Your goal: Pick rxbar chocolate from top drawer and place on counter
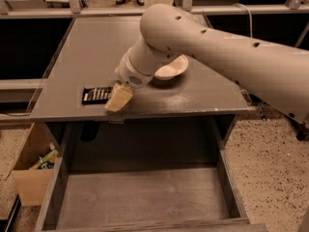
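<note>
The rxbar chocolate (95, 94), a flat dark wrapper with pale lettering, lies on the counter (91, 47) near its front left edge. My gripper (118, 99) is at the bar's right end, low over the counter's front edge and covering that end of the wrapper. The top drawer (140, 199) is pulled open below the counter, and its grey bottom shows nothing in it.
A white bowl (171, 67) sits on the counter just behind my wrist. A cardboard box (31, 175) with small items stands on the speckled floor left of the drawer. People's feet show beyond the counter's far edge.
</note>
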Available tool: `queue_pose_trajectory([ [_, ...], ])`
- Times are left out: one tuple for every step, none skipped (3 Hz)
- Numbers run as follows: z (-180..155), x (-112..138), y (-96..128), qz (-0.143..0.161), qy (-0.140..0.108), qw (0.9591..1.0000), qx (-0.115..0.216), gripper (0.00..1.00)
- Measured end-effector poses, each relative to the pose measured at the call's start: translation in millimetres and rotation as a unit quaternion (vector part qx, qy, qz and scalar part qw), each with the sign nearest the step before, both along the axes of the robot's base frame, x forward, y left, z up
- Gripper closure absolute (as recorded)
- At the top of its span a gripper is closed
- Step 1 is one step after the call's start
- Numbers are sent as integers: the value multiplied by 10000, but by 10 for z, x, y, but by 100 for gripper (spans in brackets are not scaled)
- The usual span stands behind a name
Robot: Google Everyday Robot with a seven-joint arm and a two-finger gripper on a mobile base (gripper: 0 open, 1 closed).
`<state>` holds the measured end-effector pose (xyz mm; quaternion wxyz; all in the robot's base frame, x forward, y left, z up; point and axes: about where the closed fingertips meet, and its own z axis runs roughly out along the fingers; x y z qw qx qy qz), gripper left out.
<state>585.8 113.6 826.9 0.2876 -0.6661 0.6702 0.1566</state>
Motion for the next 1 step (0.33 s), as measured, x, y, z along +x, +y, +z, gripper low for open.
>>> queue_pose_trajectory([
  [0,0,0,0,0,10000,0,0],
])
